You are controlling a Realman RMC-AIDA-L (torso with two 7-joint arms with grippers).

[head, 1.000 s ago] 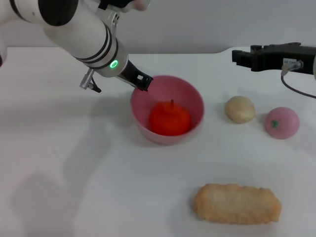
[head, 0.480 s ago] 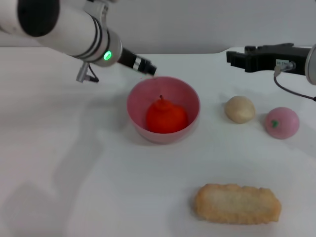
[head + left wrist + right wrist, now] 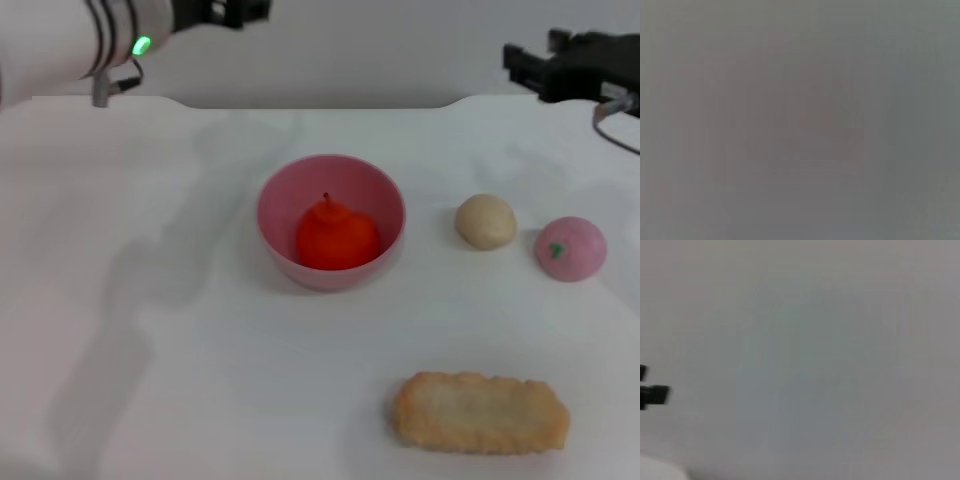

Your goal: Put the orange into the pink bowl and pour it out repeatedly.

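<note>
The orange (image 3: 337, 237) rests stem-up inside the pink bowl (image 3: 275, 200), which stands upright at the middle of the white table in the head view. My left gripper (image 3: 245, 12) is high at the top left edge, well away from the bowl and partly cut off by the frame. Raised above the table's far right corner is my right gripper (image 3: 520, 62), apart from every object. The left wrist view shows only blank grey surface; the right one also shows a dark jaw tip at its left edge.
A beige round lump (image 3: 486, 221) and a pink ball with a green mark (image 3: 570, 249) lie right of the bowl. A long tan bread-like piece (image 3: 481, 412) lies at the front right. The table's back edge runs behind the bowl.
My left gripper left the bowl's rim and rose up and to the left. The bowl went from tilted to level with the orange inside. The right gripper drew back to the upper right.
</note>
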